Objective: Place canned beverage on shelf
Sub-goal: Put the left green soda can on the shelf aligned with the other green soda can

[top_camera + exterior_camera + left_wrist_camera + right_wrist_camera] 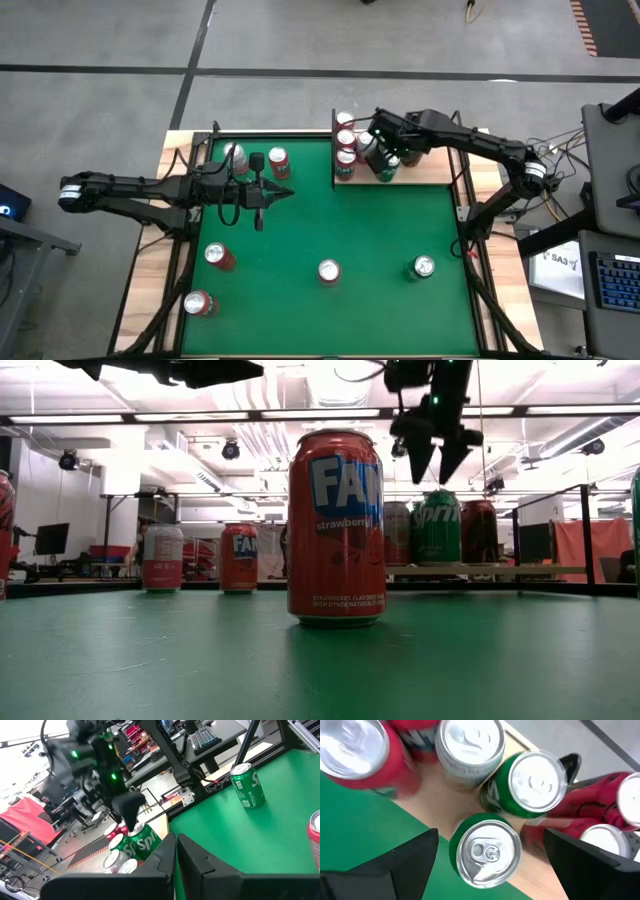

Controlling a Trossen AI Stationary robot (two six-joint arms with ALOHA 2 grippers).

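Your right gripper (487, 857) hovers over the shelf (420, 170), jaws spread wide and holding nothing.
Directly below and between the jaws, a green can (487, 851) stands upright on the shelf's pale wood; just beyond it crowd another green can (532, 785), a white can (469, 747) and red cans. Well apart, your left gripper (275, 195) waits above the table (380, 230), jaws pressed together.

Desk (330, 230): green cloth, matt and felt-like; bare pale wood strips at edges.
Shelf (445, 815): pale wood board, smooth, low sheen.
Green can (487, 851): metal; bright brushed lid, glossy painted wall.
Red can (336, 527): glossy printed metal.
Right gripper (490, 865): dark matt plastic fingers.
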